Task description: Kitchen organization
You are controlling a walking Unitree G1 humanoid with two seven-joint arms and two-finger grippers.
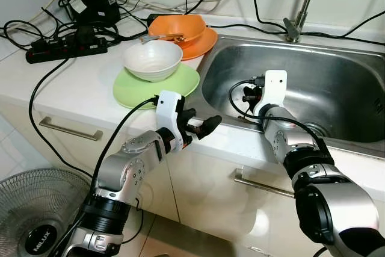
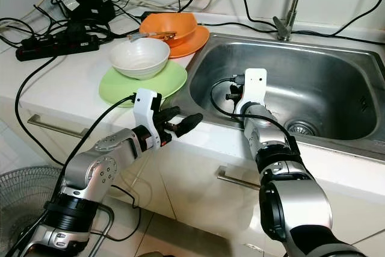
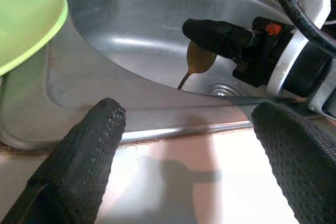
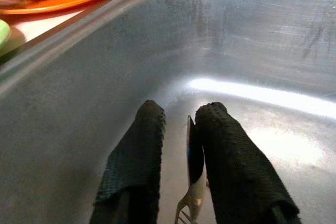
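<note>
My right gripper (image 4: 181,114) reaches down into the steel sink (image 1: 337,82) and is partly open around a thin metal utensil (image 4: 194,150), with fork-like tines near the wrist. From the left wrist camera the utensil (image 3: 198,60) shows under the right gripper's black fingers (image 3: 220,32). My left gripper (image 1: 201,123) hovers open above the counter's front edge, just left of the sink's rim, with nothing between its fingers. A white bowl (image 1: 152,59) sits on a green plate (image 1: 180,85). Behind them an orange bowl (image 1: 177,28) on an orange plate (image 1: 204,43) holds another utensil (image 1: 157,38).
A faucet (image 1: 301,10) stands behind the sink. A power strip (image 1: 66,49), adapters and tangled black cables cover the counter's back left. A floor fan (image 1: 36,215) stands low on the left beside the cabinet with drawer handles (image 1: 69,130).
</note>
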